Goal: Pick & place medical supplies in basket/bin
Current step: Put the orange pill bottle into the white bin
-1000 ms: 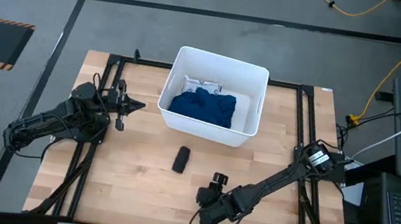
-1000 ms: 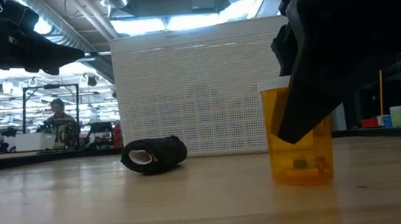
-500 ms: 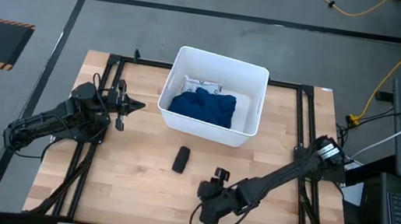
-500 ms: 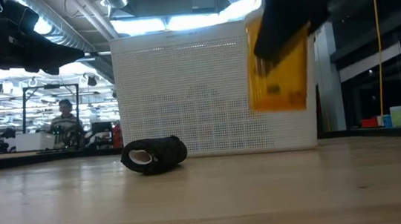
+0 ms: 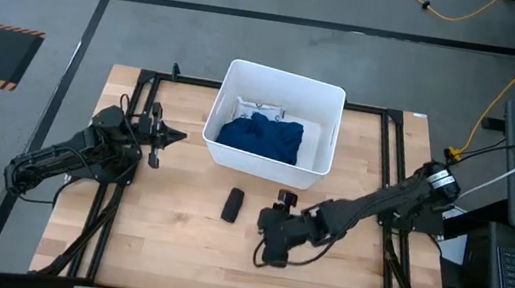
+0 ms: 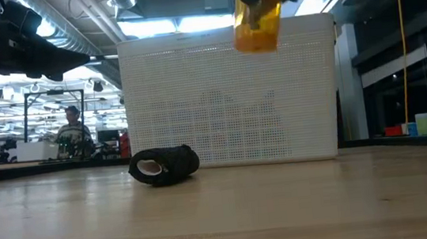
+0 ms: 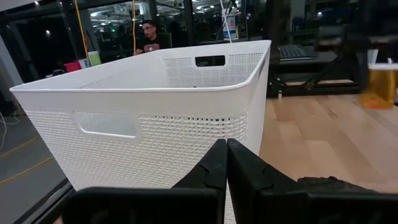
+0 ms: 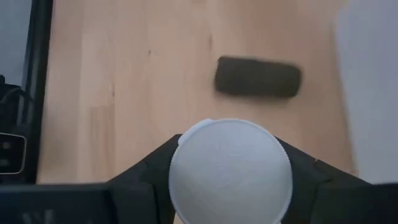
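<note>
Two arms are on my screens. My left arm waits at the desk's [image 5: 163, 242] left side, its gripper [image 5: 174, 135] pointing at the tub [image 5: 328, 101] from just beside the tub's left wall, fingers [image 7: 214, 165] clenched together on nothing. In its wrist view the tub's perforated wall with a handle slot fills the left and middle of the frame, and a person [image 7: 149, 36] sits in the room far behind.

Moving right, the tub stands at the desk's far middle. Inside it I see the blue cloth [image 5: 261, 136] bunched across the floor, with the white packet [image 5: 260, 110] showing behind it against the far wall.

On the bare wood in front of the tub lies the black oblong [image 5: 233, 204], apart from the tub and untouched. In the low view it rests on its side before the tub's front wall.

Just right of the oblong is my right gripper [image 5: 280, 230], its arm stretching in from the desk's right edge. Its fingers [image 8: 146, 165] are grasping an amber bottle [image 6: 260, 15] with a white round cap [image 8: 230, 171]. The low view shows the bottle lifted off the desk, tilted, up at the level of the tub's rim. The right wrist view looks down on the cap between the two fingers, with the oblong on the wood beyond and the tub's white wall at the frame's edge.
</note>
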